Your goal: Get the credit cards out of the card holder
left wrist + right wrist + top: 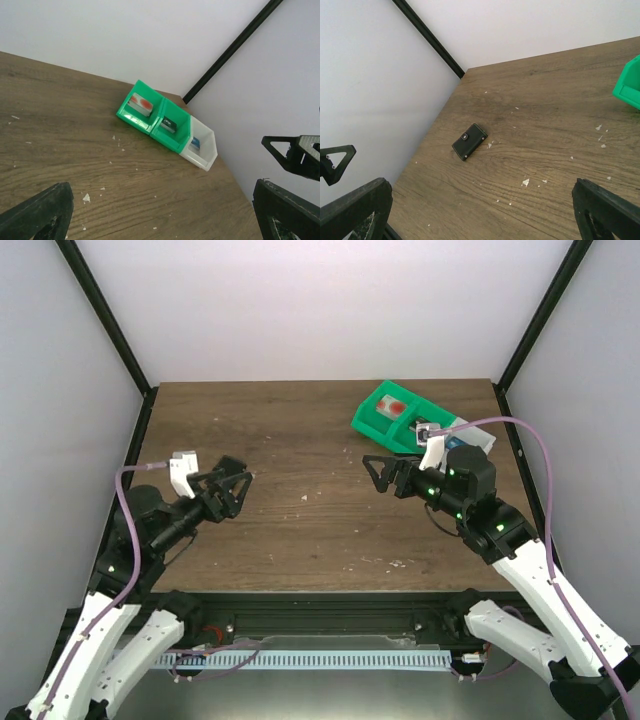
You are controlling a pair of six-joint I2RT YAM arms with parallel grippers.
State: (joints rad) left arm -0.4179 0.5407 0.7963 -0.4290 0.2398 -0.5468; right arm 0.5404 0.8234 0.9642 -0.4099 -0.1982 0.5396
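1. Black card holder lies flat and shut on the table, well apart from the trays and nearer the left gripper.
2. It looks light, thin and fairly stiff; pinching across its long edges seems surest.
3. The trays' two green pockets hold a red-spotted item and a dark item; the white pocket holds a blue item.
4. The left gripper and the right gripper both have their jaws wide apart, holding nothing.

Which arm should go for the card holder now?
Left. The card holder lies near the table's left edge, on the left gripper's side; the right gripper is across by the green tray. Both are open.
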